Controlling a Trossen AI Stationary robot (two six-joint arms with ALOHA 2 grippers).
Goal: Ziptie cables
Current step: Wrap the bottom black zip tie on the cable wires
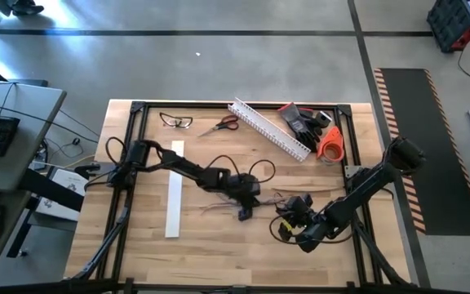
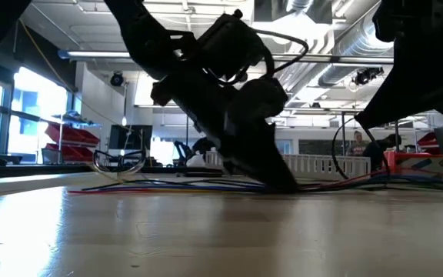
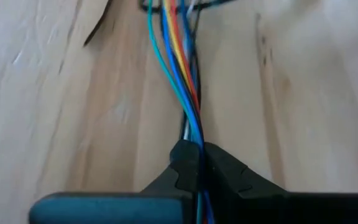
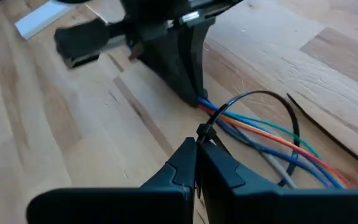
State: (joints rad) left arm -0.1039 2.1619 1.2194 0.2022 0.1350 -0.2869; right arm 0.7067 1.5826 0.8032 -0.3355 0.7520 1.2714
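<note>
- High view: the left hand sat low near the middle of the wooden surface, and the right hand lay just beside it toward the right edge. The cables trailed across the boards between and around the two hands. A flat white strip lay on the left part of the surface; at the far edge were safety glasses, scissors, the white slotted channel, dark gloves and an orange tape roll
- Low view: the left hand came down at a slant with its tip on the surface, on the cables, which lay flat and ran off to both sides. The white slotted channel stood behind
- Left wrist view: the left hand had its fingers pressed together, pinching the cables; teal, blue, orange, red and dark strands ran away from it over the surface
- Right wrist view: the right hand was pressed together, pinching a ziptie at its head; the dark strip looped up and over the cables. The left hand pinched the same cables just beyond. Another ziptie lay loose on the surface near the bundle
</note>
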